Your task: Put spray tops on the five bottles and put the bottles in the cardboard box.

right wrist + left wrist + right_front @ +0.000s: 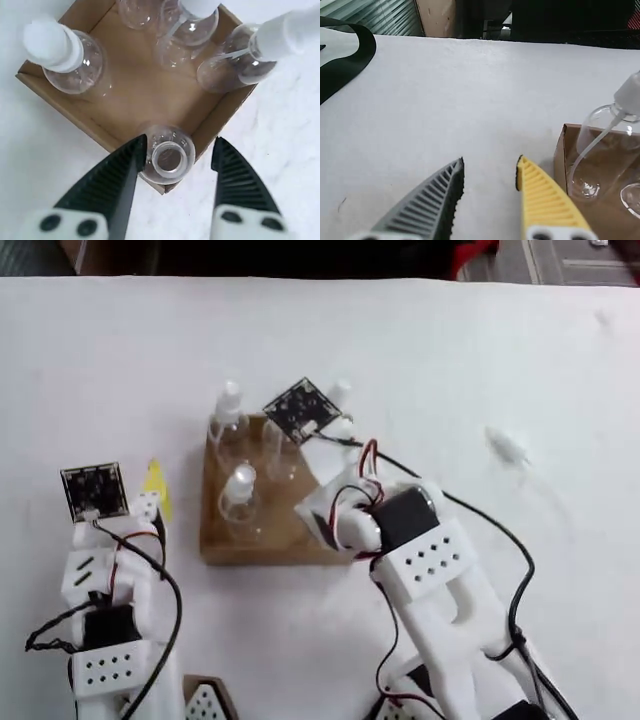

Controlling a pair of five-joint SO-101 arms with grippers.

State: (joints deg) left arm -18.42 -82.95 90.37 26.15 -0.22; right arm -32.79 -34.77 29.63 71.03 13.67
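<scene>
A shallow cardboard box (212,535) sits mid-table with several clear bottles standing in it. In the right wrist view, three of them wear white spray tops (54,44), (197,6), (280,35). A bottle with a bare open neck (168,156) stands at the box's corner. My right gripper (179,150) hangs open over this bottle, one black finger on each side of its neck. My left gripper (490,172) is open and empty, low over the table just left of the box (561,155), next to a capped bottle (602,145).
A loose white spray top (510,448) with its thin tube lies on the table right of the box. The right arm's body (420,540) and its cables cover the box's right side. A black curved edge (350,55) lies far off on the table.
</scene>
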